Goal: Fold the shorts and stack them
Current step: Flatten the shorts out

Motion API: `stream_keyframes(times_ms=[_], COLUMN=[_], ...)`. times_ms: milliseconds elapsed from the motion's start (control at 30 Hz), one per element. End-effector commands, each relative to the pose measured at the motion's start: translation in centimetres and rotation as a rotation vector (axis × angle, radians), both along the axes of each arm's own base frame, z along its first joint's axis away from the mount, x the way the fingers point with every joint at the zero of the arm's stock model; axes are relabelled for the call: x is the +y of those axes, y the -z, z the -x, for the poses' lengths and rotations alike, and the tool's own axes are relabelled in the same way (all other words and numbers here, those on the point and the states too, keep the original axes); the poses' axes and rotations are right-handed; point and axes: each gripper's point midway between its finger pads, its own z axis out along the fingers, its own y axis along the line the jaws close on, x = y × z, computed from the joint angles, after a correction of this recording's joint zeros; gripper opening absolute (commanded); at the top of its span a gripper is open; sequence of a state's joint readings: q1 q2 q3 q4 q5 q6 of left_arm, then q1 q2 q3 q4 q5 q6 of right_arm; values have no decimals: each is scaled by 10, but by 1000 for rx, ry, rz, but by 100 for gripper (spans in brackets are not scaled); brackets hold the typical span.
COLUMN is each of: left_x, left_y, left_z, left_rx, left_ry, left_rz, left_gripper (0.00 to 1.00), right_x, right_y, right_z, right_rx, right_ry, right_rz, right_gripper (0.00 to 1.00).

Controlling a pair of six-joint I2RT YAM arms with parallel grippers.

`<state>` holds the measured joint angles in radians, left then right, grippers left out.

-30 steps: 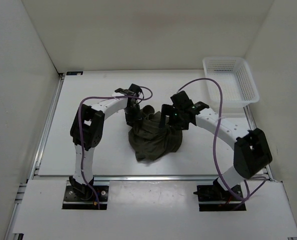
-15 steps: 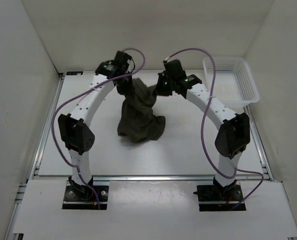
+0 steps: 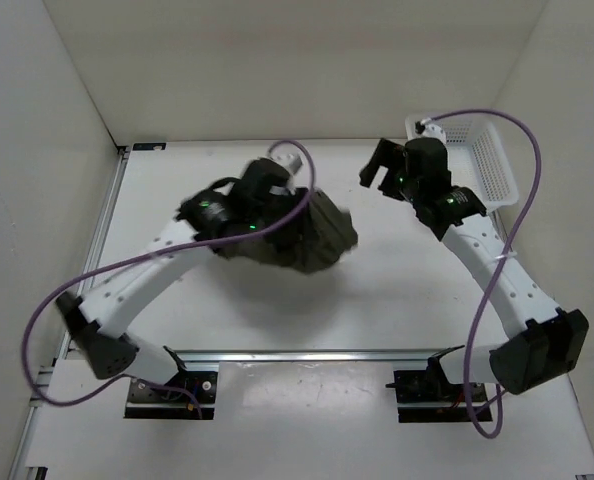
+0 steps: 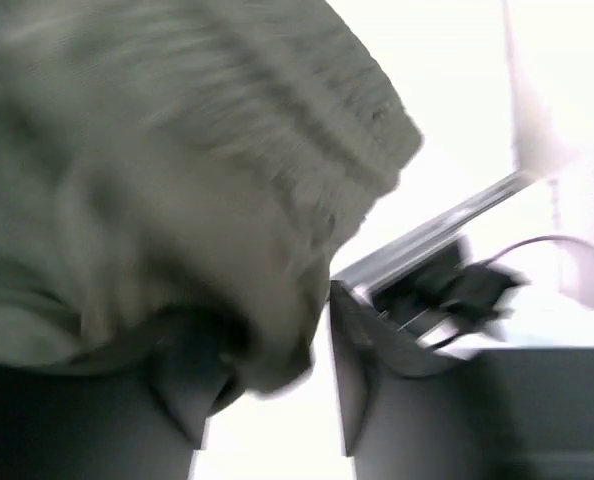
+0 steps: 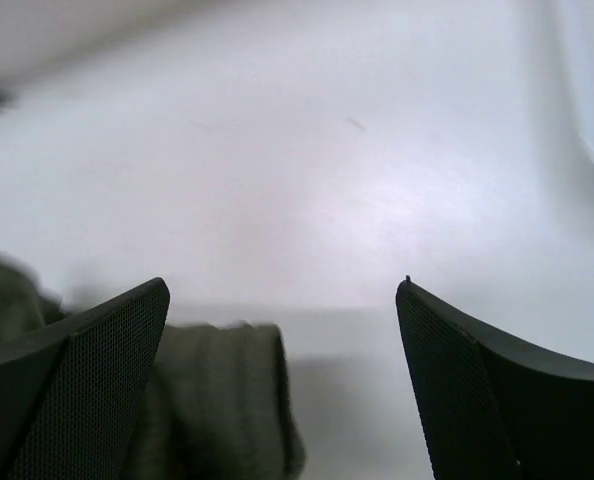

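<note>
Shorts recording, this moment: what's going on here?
The dark olive shorts are bunched in a lump against the left gripper, over the middle of the table. Both views of it are blurred, so a firm grip cannot be confirmed. The right gripper is open and empty, hanging apart from the fabric near the white basket. The shorts are crumpled, not yet folded.

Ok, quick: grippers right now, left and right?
Left gripper: shorts bunched against it, blurred; grip cannot be told.
Right gripper: open, empty.
</note>
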<state>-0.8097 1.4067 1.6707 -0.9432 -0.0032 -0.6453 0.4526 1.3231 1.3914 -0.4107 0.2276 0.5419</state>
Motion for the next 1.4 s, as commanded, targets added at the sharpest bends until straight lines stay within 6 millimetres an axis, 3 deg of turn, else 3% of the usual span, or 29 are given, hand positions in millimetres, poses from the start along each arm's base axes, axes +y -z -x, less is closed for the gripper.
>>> stream_keyframes(times_ms=[0, 33, 67, 100, 167, 233, 300, 333, 400, 433, 467, 500, 533, 633, 667, 700, 767, 833, 900, 967, 1000, 1033, 1067, 1100, 1167, 1267, 1333, 1367], left_x=[-4, 5, 12, 27, 39, 58, 81, 87, 102, 110, 114, 114, 120, 111, 102, 99, 96, 90, 87, 87, 85, 85, 84, 89, 93, 104, 117, 120], left_y=[96, 96, 96, 89, 76, 64, 64, 69, 83, 102, 114, 123, 148, 187, 209, 218, 250, 257, 265, 270, 270, 270, 267, 267, 262, 240, 217, 207], left_z=[7, 6, 2, -8, -18, -35, -52, -59, -69, -79, -81, -87, -92, -94, -98, -101, -100, -109, -114, -116, -119, -119, -122, -122, -122, -131, -146, -152], left_rx=[211, 204, 195, 156, 111, 78, 76, 89, 127, 174, 203, 224, 288, 407, 449, 459, 532, 531, 542, 550, 546, 546, 537, 551, 537, 480, 436, 425], left_ry=[-32, -61, -91, -144, -179, -225, -288, -311, -356, -381, -379, -383, -394, -349, -310, -295, -268, -255, -254, -254, -254, -254, -255, -254, -268, -290, -330, -343], left_rz=[-202, -236, -274, -315, -314, -310, -325, -334, -362, -383, -405, -411, -447, -409, -381, -384, -426, -422, -429, -435, -432, -432, -426, -438, -452, -471, -472, -460], left_gripper=[59, 73, 79, 79, 73, 64, 36, 25, 10, 10, 10, 10, 24, 56, 76, 85, 87, 86, 81, 64, 53, 40, 14, 10, 10, 10, 10, 10], right_x=[-50, -56, -57, -59, -61, -62, -56, -52, -36, -23, -13, -4, 12, 41, 44, 49, 57, 67, 78, 84, 90, 91, 91, 95, 91, 83, 81, 69], right_y=[81, 87, 99, 94, 98, 104, 110, 112, 119, 125, 125, 133, 139, 158, 164, 174, 181, 190, 198, 208, 217, 222, 232, 228, 225, 204, 174, 162], right_z=[5, 11, 18, 24, 33, 46, 59, 64, 79, 90, 96, 102, 115, 133, 135, 134, 132, 123, 113, 108, 104, 103, 103, 99, 92, 75, 52, 39], right_rx=[211, 227, 249, 234, 242, 258, 269, 277, 298, 310, 313, 341, 365, 426, 439, 464, 476, 494, 506, 526, 554, 565, 591, 579, 564, 516, 449, 430], right_ry=[148, 157, 141, 141, 122, 103, 57, 28, -44, -99, -138, -166, -233, -326, -334, -340, -350, -365, -381, -394, -402, -401, -399, -400, -362, -326, -298, -273], right_rz=[77, 83, 101, 95, 111, 106, 98, 83, 81, 83, 80, 82, 99, 145, 164, 188, 210, 226, 238, 252, 259, 265, 279, 273, 286, 308, 297, 306], right_gripper=[99, 99, 99, 99, 95, 83, 72, 48, 25, 11, 7, 5, 5, 53, 76, 84, 89, 91, 87, 78, 70, 53, 41, 13, 1, 0, 0, 0])
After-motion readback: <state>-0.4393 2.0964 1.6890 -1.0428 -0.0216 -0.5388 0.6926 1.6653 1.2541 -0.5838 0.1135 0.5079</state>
